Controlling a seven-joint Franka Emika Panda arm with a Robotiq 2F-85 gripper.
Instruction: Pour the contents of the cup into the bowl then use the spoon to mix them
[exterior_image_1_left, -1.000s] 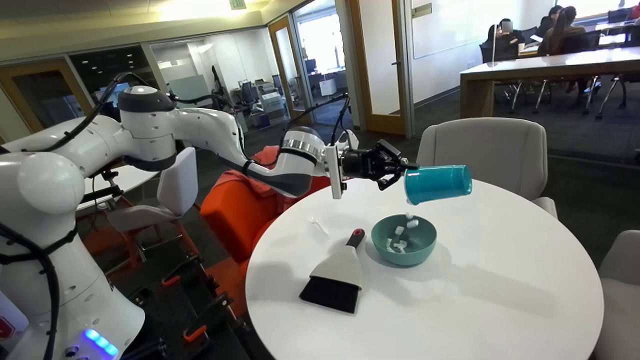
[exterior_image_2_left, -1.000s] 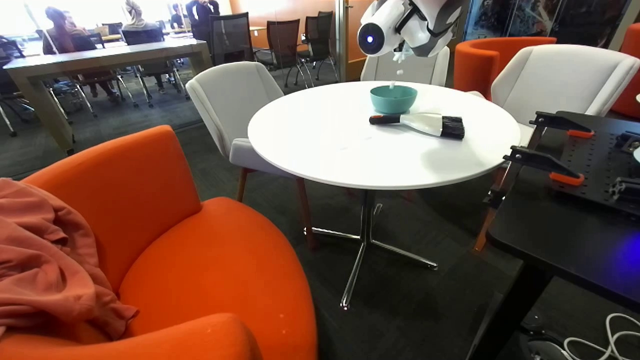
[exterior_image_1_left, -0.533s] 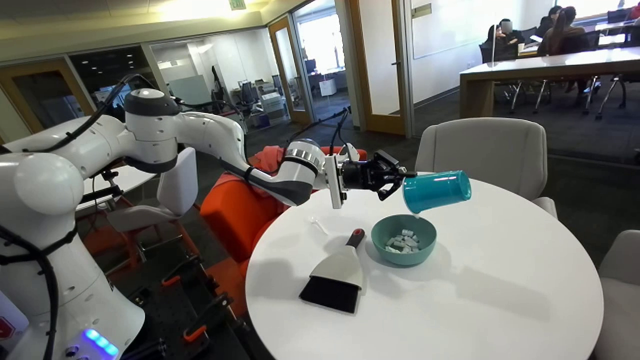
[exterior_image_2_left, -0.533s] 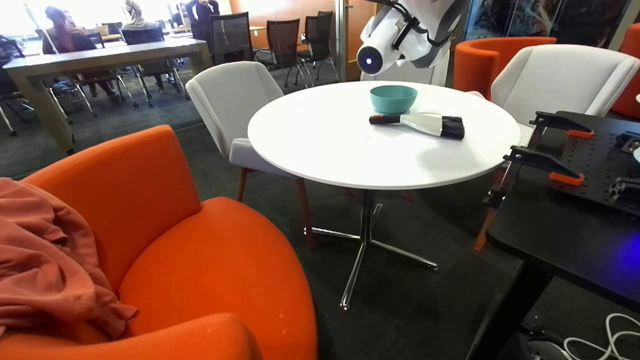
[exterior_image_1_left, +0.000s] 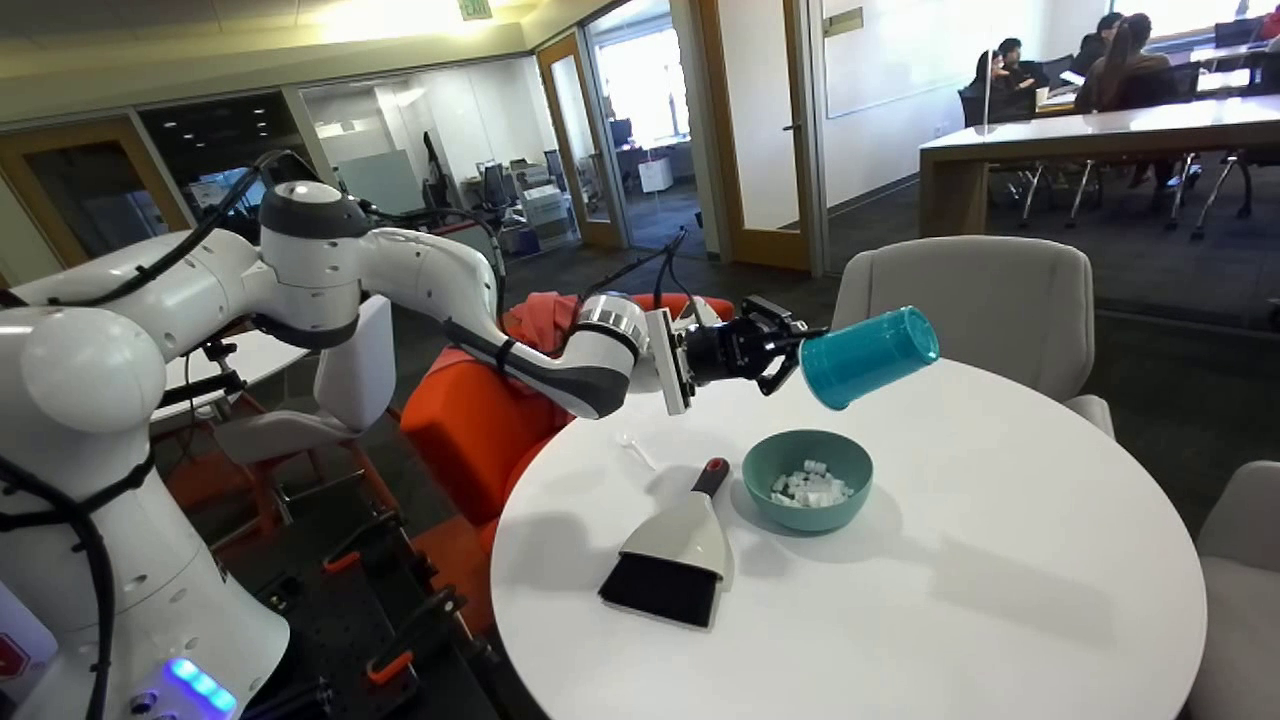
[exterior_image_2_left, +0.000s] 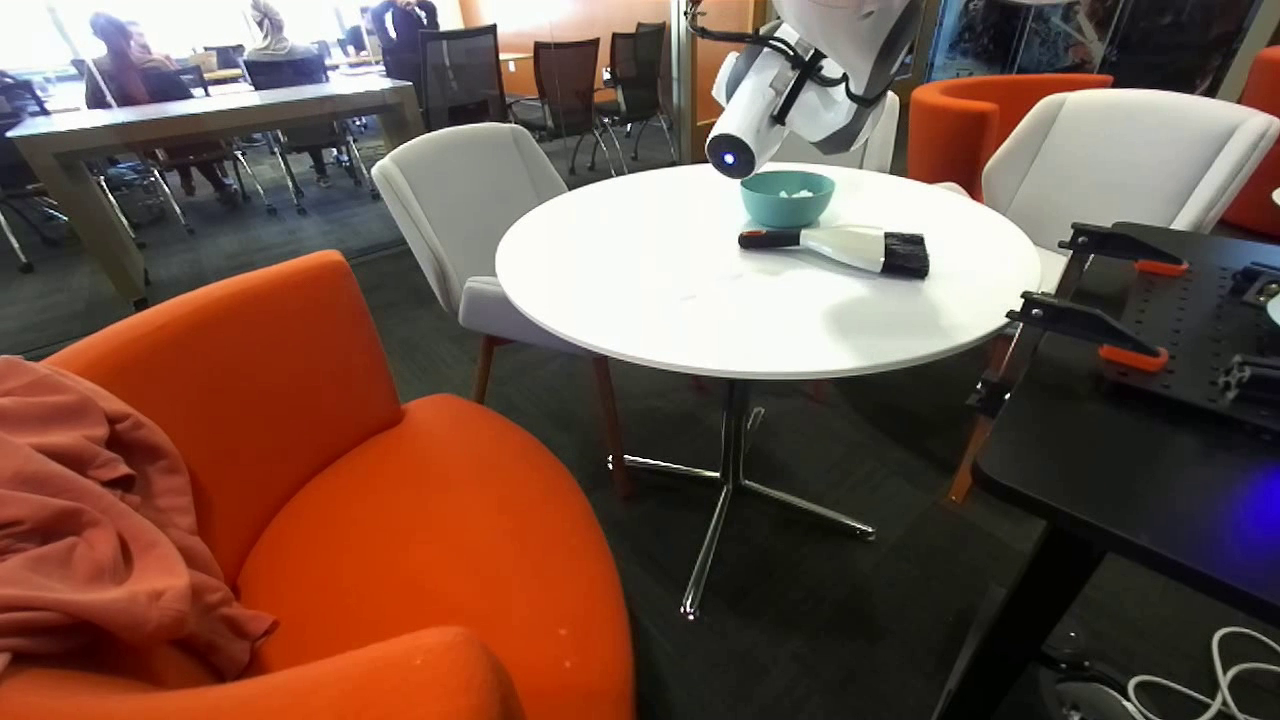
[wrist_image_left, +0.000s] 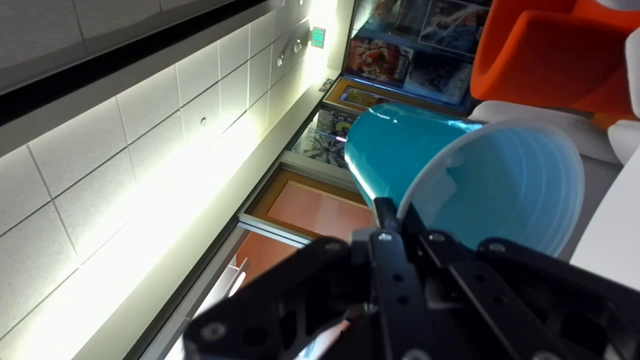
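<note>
The blue cup (exterior_image_1_left: 868, 357) hangs tilted above the bowl, its mouth low on the gripper side and its base raised. My gripper (wrist_image_left: 398, 218) is shut on the cup's rim, one finger inside the wall and one outside. No white bits show inside the cup (wrist_image_left: 500, 185) in the wrist view. The contents, small white bits (exterior_image_1_left: 812, 488), lie heaped in the teal bowl (exterior_image_1_left: 770, 508) on the table. A pale, slim spoon (exterior_image_1_left: 637, 450) lies left of the bowl in an exterior view. My arm hides the gripper and cup in an exterior view where the bowl (exterior_image_2_left: 787, 208) shows.
A hand brush (exterior_image_1_left: 680, 545) with white body and black bristles lies beside the bowl on the round white table (exterior_image_1_left: 960, 620). Pale chairs (exterior_image_1_left: 965, 290) and an orange armchair (exterior_image_2_left: 430, 530) stand around it. A black bench (exterior_image_2_left: 1140, 430) with clamps is near the table edge.
White bits that were falling from the cup now rest in the bowl. The cup dipped, then rose slightly, and now tips more steeply with its base higher. The grip has stayed the same.
</note>
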